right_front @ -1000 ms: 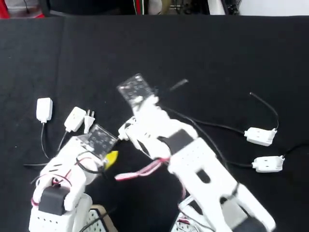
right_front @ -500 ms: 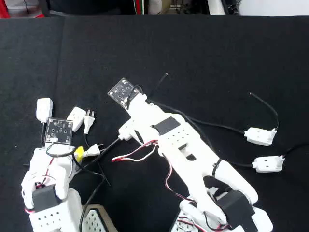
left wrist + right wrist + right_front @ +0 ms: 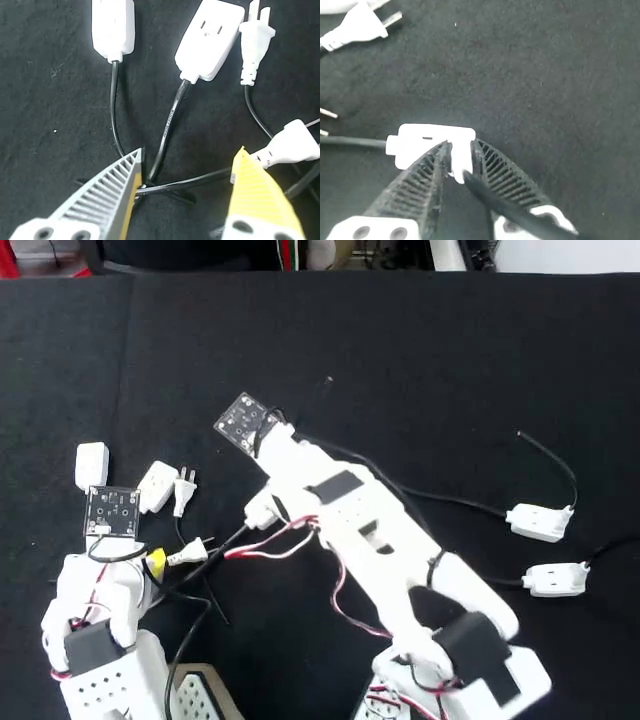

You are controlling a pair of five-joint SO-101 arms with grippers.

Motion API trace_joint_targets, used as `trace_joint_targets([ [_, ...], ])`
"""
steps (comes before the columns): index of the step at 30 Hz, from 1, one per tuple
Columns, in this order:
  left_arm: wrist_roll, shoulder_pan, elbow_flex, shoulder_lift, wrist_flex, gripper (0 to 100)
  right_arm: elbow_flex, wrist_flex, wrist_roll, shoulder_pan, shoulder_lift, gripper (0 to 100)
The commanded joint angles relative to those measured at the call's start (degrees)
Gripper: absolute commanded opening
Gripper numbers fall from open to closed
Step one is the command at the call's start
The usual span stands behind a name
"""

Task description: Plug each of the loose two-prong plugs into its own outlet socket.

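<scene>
My right gripper (image 3: 461,145) is pinched tight on a white socket block (image 3: 432,142) left of the table's (image 3: 420,340) middle. Its lead (image 3: 350,142) runs off toward the near-left corner. My left gripper (image 3: 190,152) gapes wide with nothing in it, straddling black cables (image 3: 167,125) by the near-left corner. One plug (image 3: 292,147) lies just beside its yellow finger (image 3: 255,195), long axis left to right, prongs toward the right edge. A second plug (image 3: 255,40) lies farther out, long axis near to far, prongs toward the far edge, just beside a socket (image 3: 210,40). Since half a second ago the right arm (image 3: 350,520) has swung slightly toward the far-left corner, and both plugs lie as before.
</scene>
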State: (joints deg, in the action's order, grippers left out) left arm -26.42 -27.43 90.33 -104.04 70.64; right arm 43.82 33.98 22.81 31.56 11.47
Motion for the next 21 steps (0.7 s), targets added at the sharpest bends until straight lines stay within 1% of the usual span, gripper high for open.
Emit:
trace_joint_targets([
  [1, 0.26, -0.57, -0.22, -0.26, -0.88, 28, -4.7, -0.88, 0.26, -2.64, -2.15, 1.1],
  [4, 0.26, -0.57, -0.13, -0.26, -0.88, 28, -4.97, -0.09, 0.09, -3.43, -2.51, 1.1],
  [9, 0.26, -0.57, -0.13, -0.26, -0.88, 28, -6.37, 6.95, 0.0, -3.25, -2.59, 1.1],
  [11, 0.26, -0.57, -0.13, -0.26, -0.88, 28, -6.55, 8.26, 0.0, -3.25, -2.59, 1.1],
  [16, 0.26, -0.57, -0.13, -0.26, -0.88, 28, -6.02, 8.7, -1.32, -1.05, -3.65, 1.1],
  [21, 0.26, -0.57, -0.13, -0.26, -0.88, 28, -7.52, 6.59, -1.76, -0.7, -11.03, 1.1],
])
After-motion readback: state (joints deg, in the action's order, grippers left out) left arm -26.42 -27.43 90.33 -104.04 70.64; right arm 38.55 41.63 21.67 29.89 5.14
